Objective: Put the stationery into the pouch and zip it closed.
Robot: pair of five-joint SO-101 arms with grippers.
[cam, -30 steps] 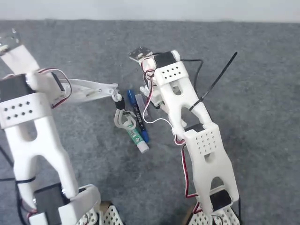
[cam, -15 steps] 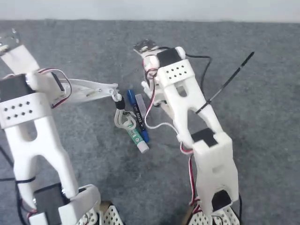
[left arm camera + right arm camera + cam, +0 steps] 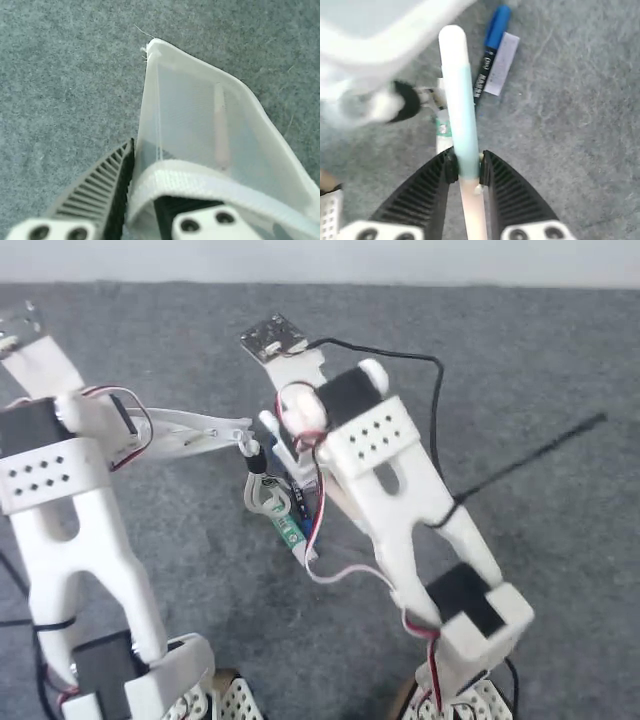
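Right arm has swung left and forward over the last second and now hangs above the loose stationery, close to the pouch mouth. Left arm and pouch unmoved.

Left claw is clenched on the white band at the rim of the pouch, a translucent mesh bag over the grey surface. Pale pinkish stick shows through the mesh. Black zip pull sits at the pouch's free end, with a ring charm below it. Green-labelled stick lies on the surface just beside the charm. Blue-capped marker and pale flat block lie side by side, touching.

Right claw grasps a pale teal pen, its rounded white end toward the pouch, near the zip pull.
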